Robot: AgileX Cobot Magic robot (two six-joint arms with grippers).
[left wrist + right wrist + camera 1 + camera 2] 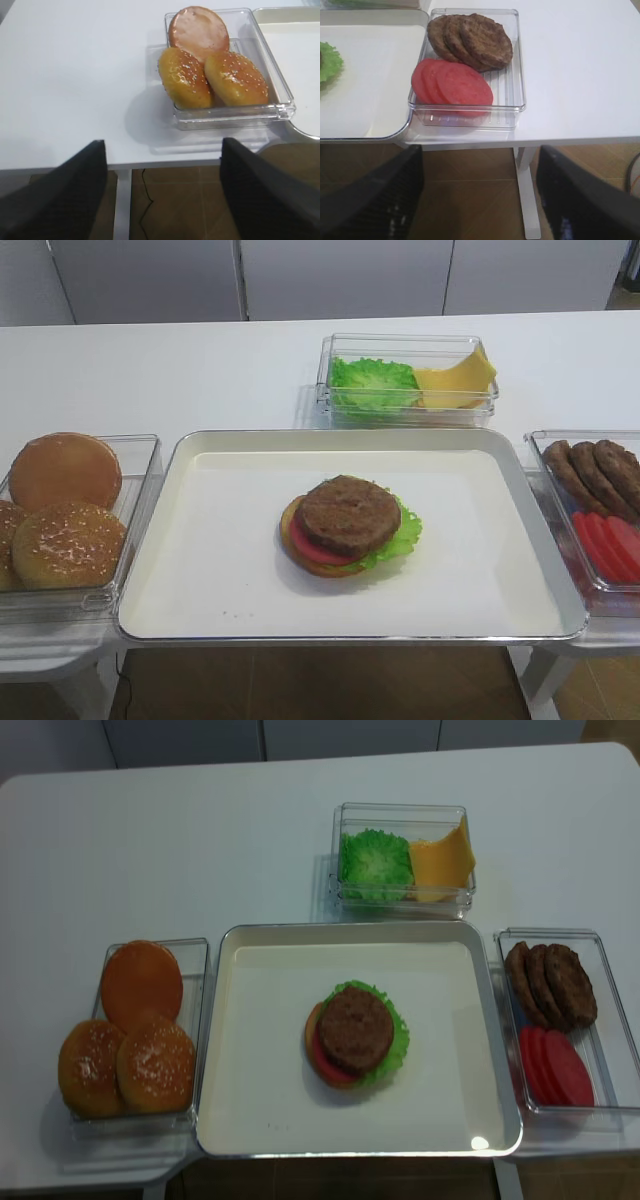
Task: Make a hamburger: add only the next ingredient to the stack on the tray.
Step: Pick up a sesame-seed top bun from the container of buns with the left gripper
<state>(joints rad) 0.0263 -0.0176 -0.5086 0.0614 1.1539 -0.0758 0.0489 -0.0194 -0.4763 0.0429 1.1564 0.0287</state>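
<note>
Ahead of the left pincer (162, 192), whose jaws stand apart and empty, two seeded bun tops (236, 78) sit side by side in the clear bin (280, 95) left of the tray (150, 570), nearer this arm.

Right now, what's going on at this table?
A burger is being assembled. The stack sits mid-tray with the patty on top and no bun lid yet. Two sesame bun tops lie untouched in the clear bin left of the tray, beside a smooth bun. Both arms are pulled back off the table edge: the left gripper faces the bun bin, the right gripper faces the patties and tomato slices. Both grippers' fingers are spread and hold nothing.
</note>
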